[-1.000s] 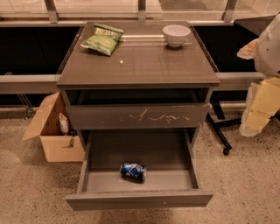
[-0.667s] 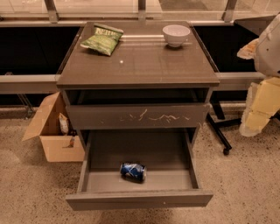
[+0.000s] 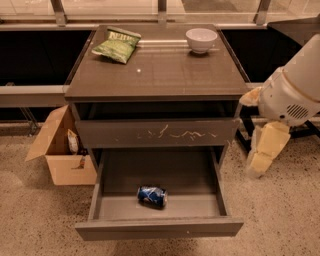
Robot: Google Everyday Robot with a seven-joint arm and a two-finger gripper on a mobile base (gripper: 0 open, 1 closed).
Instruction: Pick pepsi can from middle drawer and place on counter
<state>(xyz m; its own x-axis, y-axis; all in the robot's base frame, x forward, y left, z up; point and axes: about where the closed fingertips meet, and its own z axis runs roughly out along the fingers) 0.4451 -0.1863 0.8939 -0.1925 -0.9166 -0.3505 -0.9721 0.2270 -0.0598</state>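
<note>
Well, the can [image 3: 152, 195] lies sideways in the open drawer [image 3: 159, 227], easy to reach. My claw [image 3: 264, 149] hangs beside the desk [image 3: 160, 70], wide open.

Speckled floor [image 3: 35, 225] under warm light, an open cardboard box [image 3: 60, 150] at left, window frames [image 3: 59, 12] behind; the hand [image 3: 265, 150] hangs at right.

middle drawer [image 3: 160, 227] open from above; pepsi can [image 3: 152, 195] unobstructed inside; pincer [image 3: 264, 152] outside, right of it
</note>
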